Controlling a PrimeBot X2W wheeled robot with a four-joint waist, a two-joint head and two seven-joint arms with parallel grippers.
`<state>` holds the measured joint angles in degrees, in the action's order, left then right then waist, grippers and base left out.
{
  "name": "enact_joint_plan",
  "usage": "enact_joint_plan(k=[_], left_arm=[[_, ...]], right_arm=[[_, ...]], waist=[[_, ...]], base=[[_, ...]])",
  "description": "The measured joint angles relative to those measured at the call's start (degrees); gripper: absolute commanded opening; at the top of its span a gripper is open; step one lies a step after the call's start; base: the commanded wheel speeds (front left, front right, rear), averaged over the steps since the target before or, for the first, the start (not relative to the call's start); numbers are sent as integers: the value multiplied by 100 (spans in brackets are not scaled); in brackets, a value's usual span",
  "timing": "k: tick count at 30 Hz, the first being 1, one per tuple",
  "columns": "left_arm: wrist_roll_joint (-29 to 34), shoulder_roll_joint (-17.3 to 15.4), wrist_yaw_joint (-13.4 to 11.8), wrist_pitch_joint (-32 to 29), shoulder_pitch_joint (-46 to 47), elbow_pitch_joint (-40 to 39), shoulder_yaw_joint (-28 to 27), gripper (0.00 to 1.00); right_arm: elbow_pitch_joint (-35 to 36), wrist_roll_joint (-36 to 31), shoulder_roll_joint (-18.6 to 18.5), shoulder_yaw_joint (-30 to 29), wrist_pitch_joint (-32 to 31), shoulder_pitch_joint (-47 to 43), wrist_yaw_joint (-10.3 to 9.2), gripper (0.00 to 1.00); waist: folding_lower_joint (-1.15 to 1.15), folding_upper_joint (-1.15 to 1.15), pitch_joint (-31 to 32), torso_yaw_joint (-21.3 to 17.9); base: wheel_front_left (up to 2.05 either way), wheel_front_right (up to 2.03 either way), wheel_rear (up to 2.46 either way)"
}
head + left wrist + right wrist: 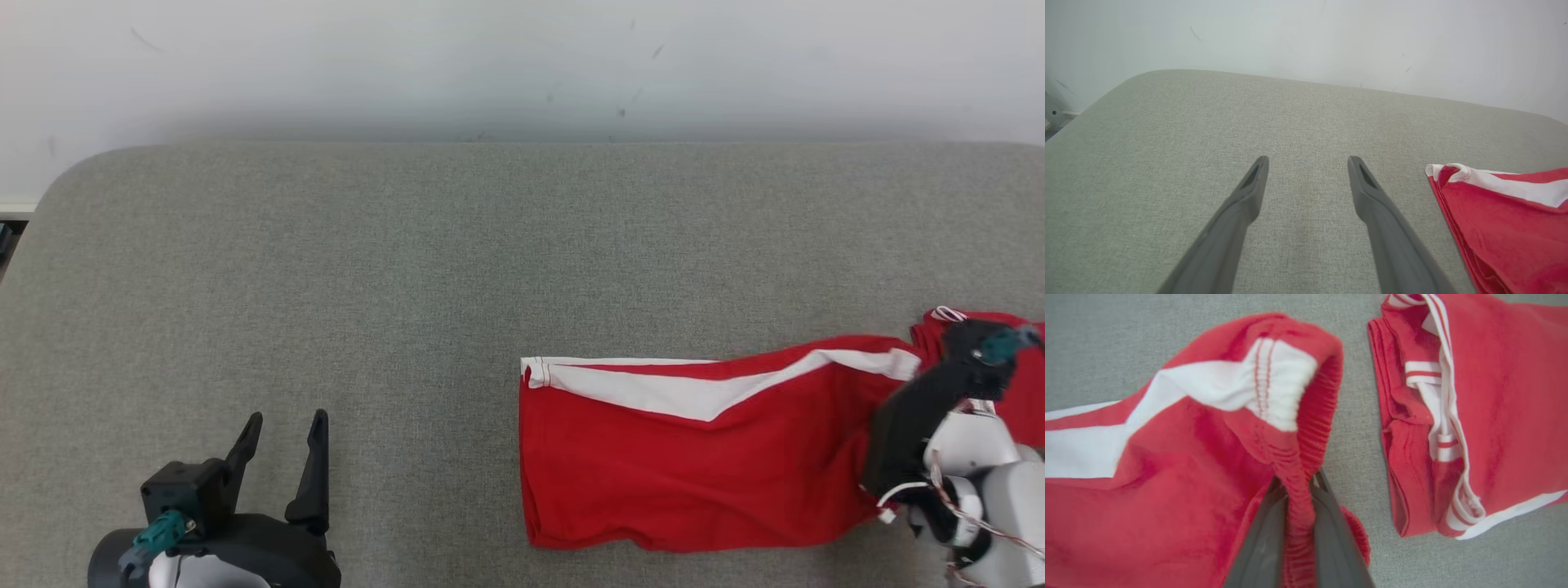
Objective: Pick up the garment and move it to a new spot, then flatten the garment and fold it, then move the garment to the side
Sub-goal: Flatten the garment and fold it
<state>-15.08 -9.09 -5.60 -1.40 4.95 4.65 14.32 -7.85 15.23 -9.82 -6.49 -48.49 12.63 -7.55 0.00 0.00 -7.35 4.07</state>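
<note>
Gripping red garment (694, 474), right claw (1298, 485) clamped

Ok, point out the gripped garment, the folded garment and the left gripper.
gripped garment (694, 482), head view, red middle panel.
folded garment (1502, 396), right wrist view, top layer.
left gripper (287, 415), head view, between fingertips.

Left hand (287, 416) sits spread wide, apart from red garment (694, 474)
</note>
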Motion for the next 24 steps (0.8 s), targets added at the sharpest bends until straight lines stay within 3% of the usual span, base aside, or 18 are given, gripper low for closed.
enact_joint_plan(k=[9, 14, 24], left_arm=[[-5, 53, 18, 0, 10, 149, 125, 100], [-7, 51, 58, -1, 9, 175, 147, 100], [-8, 53, 66, -1, 1, 205, 183, 100]], right_arm=[[250, -132, 368, 1002, -258, 112, 348, 0], [265, -133, 531, 1427, -396, 130, 450, 0], [70, -131, 633, 1925, -458, 506, 397, 0]], waist=[[0, 0, 95, 58], [0, 0, 159, 131], [0, 0, 233, 309]], base=[[0, 0, 0], [0, 0, 0], [0, 0, 0]])
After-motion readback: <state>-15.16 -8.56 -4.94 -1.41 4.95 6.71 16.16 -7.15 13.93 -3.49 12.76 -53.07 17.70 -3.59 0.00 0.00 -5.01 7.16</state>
